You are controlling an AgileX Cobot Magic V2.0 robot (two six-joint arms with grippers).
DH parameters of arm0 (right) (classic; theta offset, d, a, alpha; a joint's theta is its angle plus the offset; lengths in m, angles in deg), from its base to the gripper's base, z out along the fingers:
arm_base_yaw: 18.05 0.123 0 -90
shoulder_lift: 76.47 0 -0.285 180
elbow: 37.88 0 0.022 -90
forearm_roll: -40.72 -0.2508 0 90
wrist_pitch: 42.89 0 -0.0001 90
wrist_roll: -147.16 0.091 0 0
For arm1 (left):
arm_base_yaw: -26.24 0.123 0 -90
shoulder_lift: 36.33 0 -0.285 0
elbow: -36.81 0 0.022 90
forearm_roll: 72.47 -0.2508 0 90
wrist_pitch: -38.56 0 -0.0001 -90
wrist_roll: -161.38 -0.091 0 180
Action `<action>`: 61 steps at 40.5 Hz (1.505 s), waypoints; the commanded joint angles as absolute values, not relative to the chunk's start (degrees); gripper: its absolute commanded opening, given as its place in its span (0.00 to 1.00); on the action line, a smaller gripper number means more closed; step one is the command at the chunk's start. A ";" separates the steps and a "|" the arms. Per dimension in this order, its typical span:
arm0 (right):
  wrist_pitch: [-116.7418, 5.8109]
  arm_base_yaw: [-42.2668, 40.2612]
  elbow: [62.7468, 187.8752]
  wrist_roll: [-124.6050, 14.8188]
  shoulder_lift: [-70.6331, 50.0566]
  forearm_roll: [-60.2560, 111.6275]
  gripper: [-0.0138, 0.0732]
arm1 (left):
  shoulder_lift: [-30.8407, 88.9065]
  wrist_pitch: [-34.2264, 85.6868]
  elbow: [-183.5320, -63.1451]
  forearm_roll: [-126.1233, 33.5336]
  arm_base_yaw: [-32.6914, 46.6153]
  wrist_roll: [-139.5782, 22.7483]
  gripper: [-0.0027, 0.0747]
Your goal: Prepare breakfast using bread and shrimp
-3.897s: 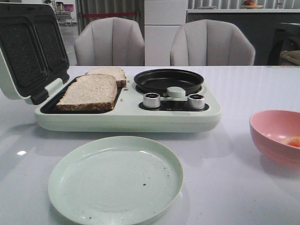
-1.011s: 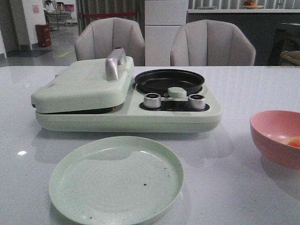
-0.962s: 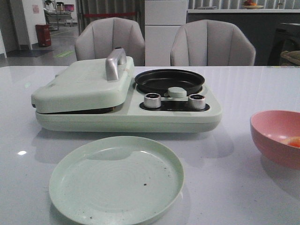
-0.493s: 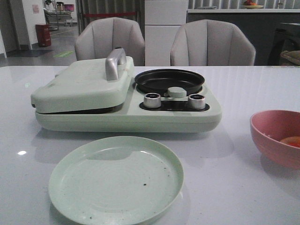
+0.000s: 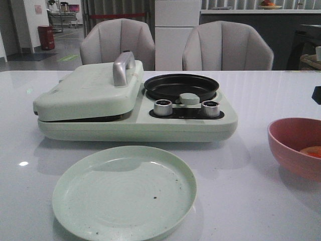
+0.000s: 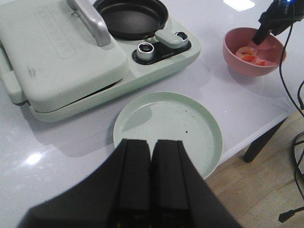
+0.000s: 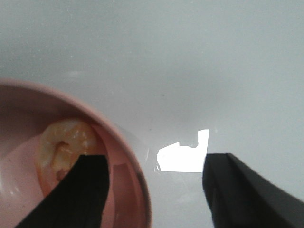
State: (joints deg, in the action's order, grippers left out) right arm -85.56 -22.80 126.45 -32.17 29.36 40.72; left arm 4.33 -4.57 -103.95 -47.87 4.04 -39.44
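- Your right gripper point(image 7: 154, 178): jaws spread wide, empty, straddling the round pink plastic bowl's point(image 7: 137, 175) rim above an orange-pink curled shrimp point(image 7: 64, 145).
- Your left gripper point(image 6: 151, 159): black fingers clenched together, empty.

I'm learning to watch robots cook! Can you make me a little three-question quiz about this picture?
1. True or false: the sandwich maker lid is shut.
2. What colour is the bowl that holds the shrimp?
3. Which is open? A: the left gripper. B: the right gripper.

Key
1. True. It lies down over the base.
2. Pink.
3. B. Its fingers stand wide apart at the bowl's rim, while the left gripper's fingers are pressed together above the green plate.
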 commanded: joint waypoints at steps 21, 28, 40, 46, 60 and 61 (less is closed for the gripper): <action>-88.40 -22.98 128.30 -34.86 26.43 41.49 0.19 | 4.45 -0.36 -105.41 -46.52 3.60 -38.81 0.16; -86.93 -20.87 129.74 -34.91 21.93 41.88 0.17 | 4.45 -0.36 -105.41 -46.52 3.60 -38.81 0.16; -94.63 -7.68 148.44 -29.23 21.10 58.22 0.18 | 4.45 -0.36 -105.41 -46.52 3.60 -38.81 0.16; -100.02 1.59 159.68 -19.53 26.14 76.69 0.18 | 4.45 -0.36 -105.41 -46.52 3.60 -38.81 0.16; -103.83 15.07 177.66 -11.20 39.61 103.91 0.18 | 4.45 -0.36 -105.41 -46.52 3.60 -38.81 0.16; -103.83 15.72 178.47 -10.74 40.54 105.85 0.18 | 4.45 -0.36 -105.41 -46.52 3.60 -38.81 0.16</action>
